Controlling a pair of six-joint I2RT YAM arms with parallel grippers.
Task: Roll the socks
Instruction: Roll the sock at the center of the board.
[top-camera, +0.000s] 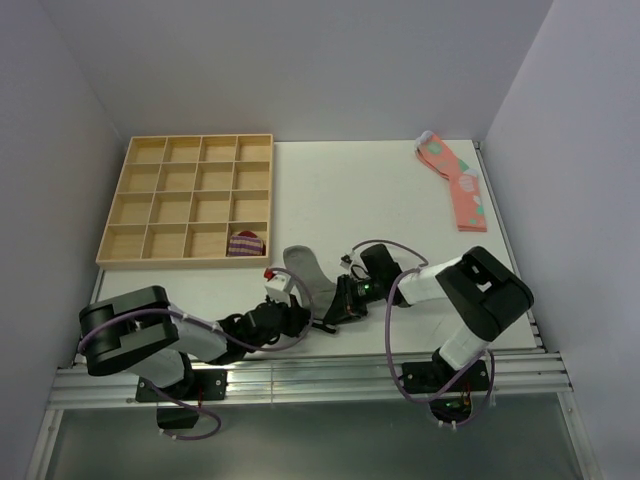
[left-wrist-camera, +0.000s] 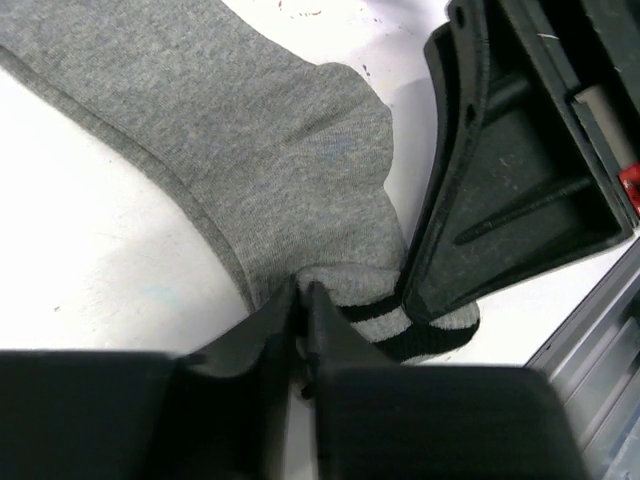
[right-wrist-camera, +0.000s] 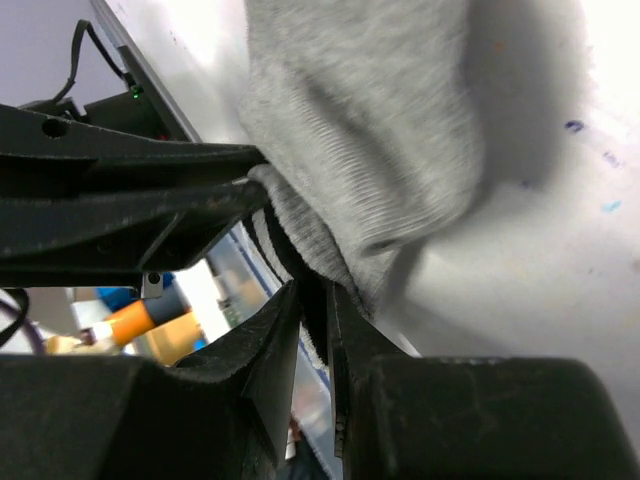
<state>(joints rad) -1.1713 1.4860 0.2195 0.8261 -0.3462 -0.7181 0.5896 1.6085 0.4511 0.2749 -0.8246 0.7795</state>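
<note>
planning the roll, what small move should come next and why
Probably turn the striped cuff over toward the sock's far end. The left tool and right tool are both shut on that cuff, and the rest of the grey sock lies flat, not yet rolled.

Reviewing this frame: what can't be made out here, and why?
Top view: the striped cuff of the grey knitted ankle sock is hidden under the left end effector and right end effector.
Left wrist view: the sock's far end is cut off by the frame's upper edge.
Any view: whether one sock or a stacked pair is pinched; the layers cannot be told apart.
Right wrist view: the clutter beyond the white table edge is out of focus.
</note>
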